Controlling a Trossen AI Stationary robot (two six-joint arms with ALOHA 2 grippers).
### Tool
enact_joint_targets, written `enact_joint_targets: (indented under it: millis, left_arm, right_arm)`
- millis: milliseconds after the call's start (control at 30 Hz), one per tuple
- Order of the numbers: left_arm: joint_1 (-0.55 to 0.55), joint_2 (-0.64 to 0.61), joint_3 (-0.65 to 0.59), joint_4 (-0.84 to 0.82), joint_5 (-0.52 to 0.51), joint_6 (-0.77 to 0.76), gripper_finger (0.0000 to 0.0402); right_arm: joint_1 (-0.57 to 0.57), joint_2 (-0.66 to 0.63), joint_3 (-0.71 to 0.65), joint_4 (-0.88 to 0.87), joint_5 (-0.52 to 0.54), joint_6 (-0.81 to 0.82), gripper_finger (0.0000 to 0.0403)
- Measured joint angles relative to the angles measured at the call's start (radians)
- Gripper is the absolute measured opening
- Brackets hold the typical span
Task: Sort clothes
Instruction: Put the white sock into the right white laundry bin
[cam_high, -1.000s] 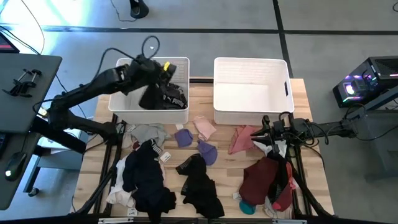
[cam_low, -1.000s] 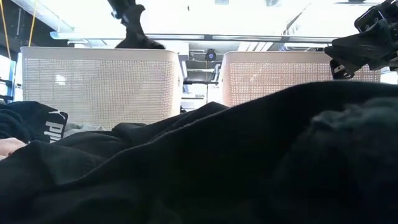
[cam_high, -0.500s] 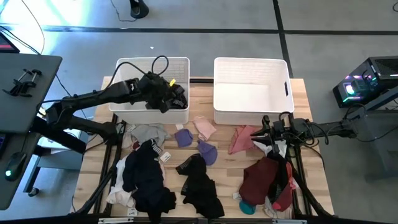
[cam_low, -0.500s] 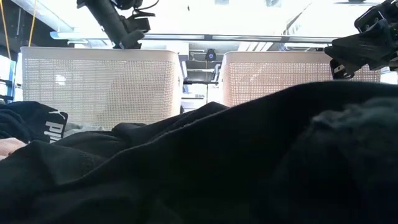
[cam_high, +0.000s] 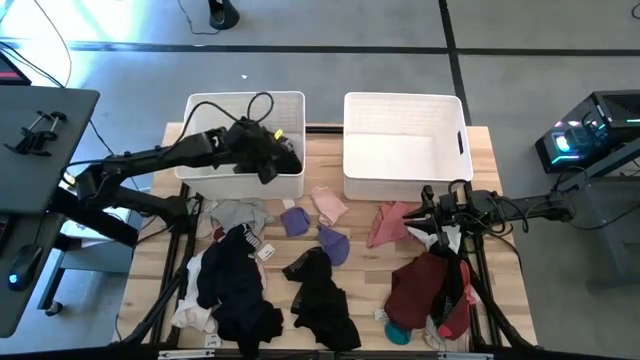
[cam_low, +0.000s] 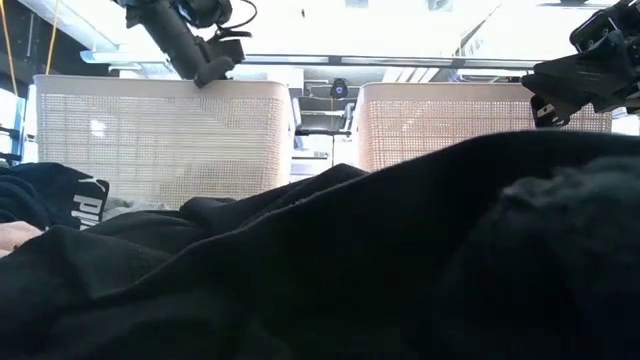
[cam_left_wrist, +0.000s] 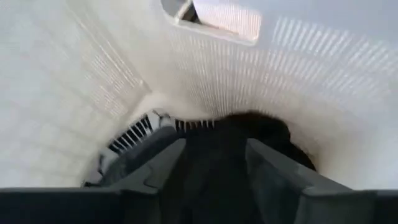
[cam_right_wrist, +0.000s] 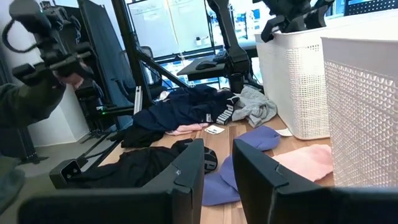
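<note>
Black cloth, a garment with white stripes (cam_left_wrist: 186, 162), lies at the bottom of the left white bin (cam_high: 200, 110), and the left gripper (cam_high: 275, 160) reaches down into that bin directly above it. In the left wrist view its two dark fingers (cam_left_wrist: 273, 168) stand apart with the black garment between and below them; whether they touch the cloth cannot be told, but they are spread, not clenched.

Outside that bin, on the wooden table (cam_high: 485, 150), the rest of the clothes lie loose: a grey piece (cam_high: 240, 212) just in front of the bin, two lavender pieces (cam_high: 295, 220) and a pink one (cam_high: 328, 205) a little further toward the right white bin (cam_high: 400, 105), black and navy heaps (cam_high: 235, 285) well in front of the left bin, and a maroon pile (cam_high: 420, 290) on the far side from it, near the table's front edge.

The right gripper (cam_high: 440, 215) waits well away from the left bin, in front of the right bin beside a pink garment (cam_high: 385, 225); its fingers (cam_right_wrist: 186, 171) show a narrow gap with nothing between them.
</note>
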Motion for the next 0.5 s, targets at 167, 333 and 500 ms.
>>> enact_joint_targets:
  millis: [167, 333, 500]
  left_arm:
    - [0.001, -0.039, 0.105, -0.015, -0.022, 0.033, 0.0176]
    - [-0.006, -0.097, 0.202, -0.025, -0.025, 0.043, 0.0177]
    - [-0.040, -0.177, 0.233, -0.026, -0.024, 0.057, 0.0176]
  right_arm:
    - [0.000, 0.000, 0.000, 0.000, 0.000, 0.000, 0.0073]
    - [0.000, 0.000, 0.000, 0.000, 0.000, 0.000, 0.0073]
    - [0.000, 0.000, 0.000, 0.000, 0.000, 0.000, 0.0073]
